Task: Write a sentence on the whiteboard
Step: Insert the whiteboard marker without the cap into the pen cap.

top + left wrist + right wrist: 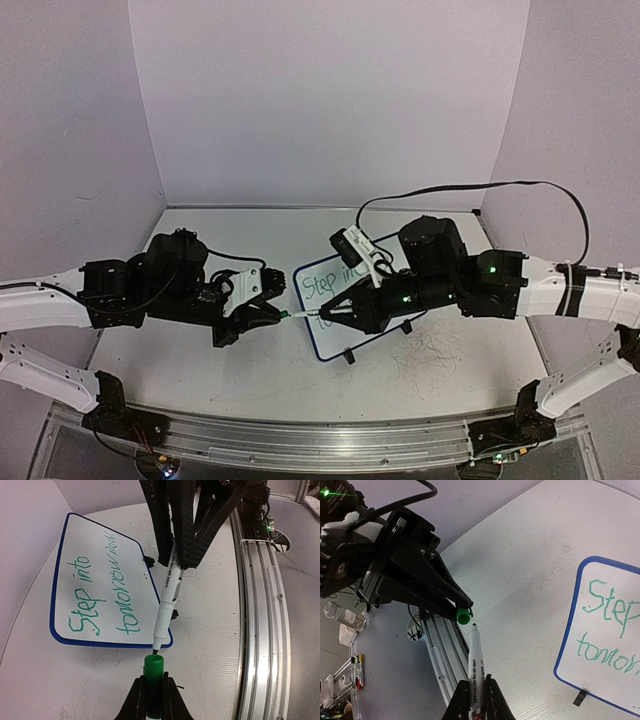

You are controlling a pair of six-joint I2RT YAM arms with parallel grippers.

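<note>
Whiteboard (325,335) lies flat on the table (200,370), slightly right of centre in the top view and turned at an angle, with part of its far half covered by the right arm. It has a thin dark blue rim, and two small black feet (148,560) sit along one long edge. The sentence (125,600) is written on it in green marker in two slanted lines, which the left wrist view shows as "Step into" and "tomorrow now". The left gripper (153,682) is closed down narrow on the green cap (153,667), fingers clamped on its lower half and the open mouth of the cap facing away from the wrist. The right gripper (476,682) is closed equally narrow on the marker (476,655), a white barrel with dark printed lettering, gripped partway along the barrel with the bare dark tip pointing forward. The two grippers face each other above the table, just off the near left corner of the board. The marker tip stands right at the mouth of the cap and is not seated inside it; the right wrist view shows the tip slightly to one side of the cap axis. Whether tip and cap rim touch cannot be told. Faint grey scribble marks (435,350) cover the tabletop to the right of the board. An aluminium rail (300,435) runs along the near table edge.
</note>
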